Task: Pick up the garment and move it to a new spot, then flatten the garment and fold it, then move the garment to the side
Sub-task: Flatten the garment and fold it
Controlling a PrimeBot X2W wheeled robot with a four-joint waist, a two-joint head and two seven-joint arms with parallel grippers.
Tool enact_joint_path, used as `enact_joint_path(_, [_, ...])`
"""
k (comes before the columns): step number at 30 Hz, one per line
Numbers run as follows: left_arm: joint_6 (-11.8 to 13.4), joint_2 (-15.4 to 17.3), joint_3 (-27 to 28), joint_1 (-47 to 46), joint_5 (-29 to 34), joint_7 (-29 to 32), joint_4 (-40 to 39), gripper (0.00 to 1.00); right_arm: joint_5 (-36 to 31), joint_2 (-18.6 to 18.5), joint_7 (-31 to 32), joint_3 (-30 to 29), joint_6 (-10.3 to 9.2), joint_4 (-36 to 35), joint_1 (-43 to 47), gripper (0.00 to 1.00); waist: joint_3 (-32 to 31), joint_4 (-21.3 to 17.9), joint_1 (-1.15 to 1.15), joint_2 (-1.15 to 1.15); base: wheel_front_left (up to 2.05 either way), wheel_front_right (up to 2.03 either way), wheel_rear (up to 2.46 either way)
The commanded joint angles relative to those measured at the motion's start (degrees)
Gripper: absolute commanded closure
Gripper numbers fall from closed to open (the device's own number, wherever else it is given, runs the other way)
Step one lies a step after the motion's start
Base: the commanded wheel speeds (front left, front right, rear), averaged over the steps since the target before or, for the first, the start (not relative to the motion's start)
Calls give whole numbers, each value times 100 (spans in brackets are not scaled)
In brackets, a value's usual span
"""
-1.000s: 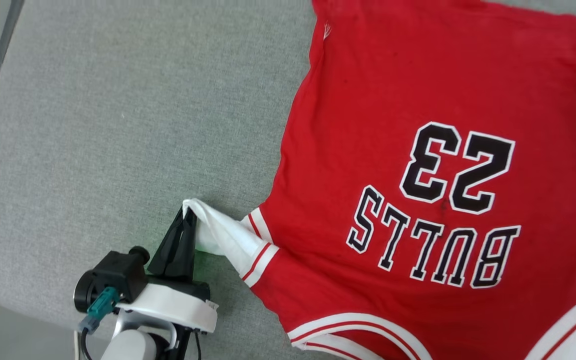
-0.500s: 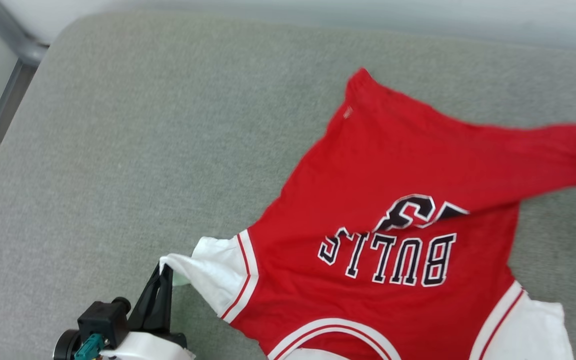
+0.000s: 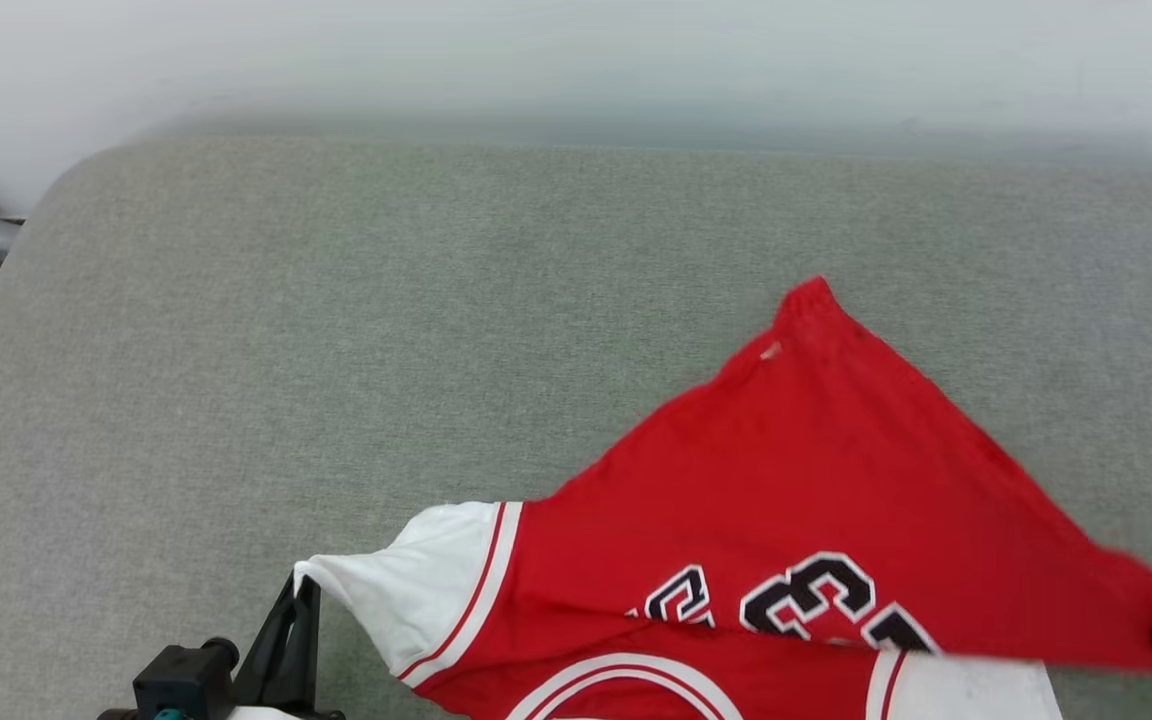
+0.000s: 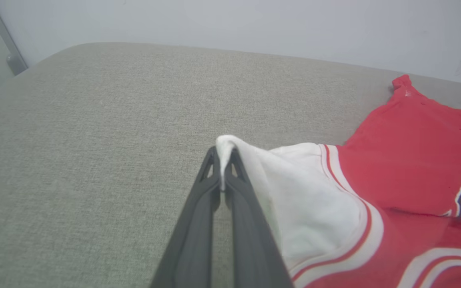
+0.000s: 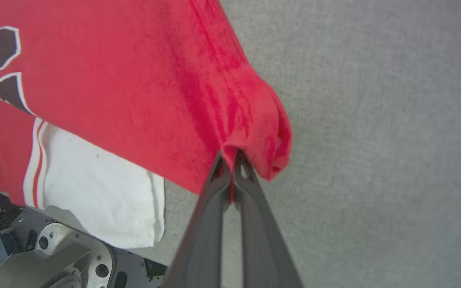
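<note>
The left gripper is closed on the tip of the white sleeve. The right gripper is pinched shut on a bunched red corner of the hem. Between the two, the shirt is stretched over the grey cushion. Its red body is drawn across part of the black numerals.
</note>
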Motion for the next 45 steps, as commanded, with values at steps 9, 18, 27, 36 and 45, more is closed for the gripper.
enact_joint_path(9, [23,79,-28,-6,-11,41,-18,100,-393,955,160,-582,-4,2,1471,100,-17,-83,1,0,0,0,0])
enact_joint_path(18, [64,147,-53,-16,2,44,7,100,-943,1246,-134,-907,-4,-198,1414,0,-76,-119,1,0,0,0,0])
enact_joint_path(27, [91,167,-135,-140,48,75,-114,100,-1191,905,-353,-1251,-4,-1237,180,0,-15,-35,1,0,0,0,0])
enact_joint_path(36, [40,92,-354,-498,149,75,-205,100,-1184,402,470,-226,-5,-1449,-1612,0,373,313,1,0,0,0,0])
enact_joint_path(45, [-18,-66,-562,-862,209,9,-194,100,-1052,444,1601,1130,-5,-298,-3191,0,801,673,1,0,0,0,0])
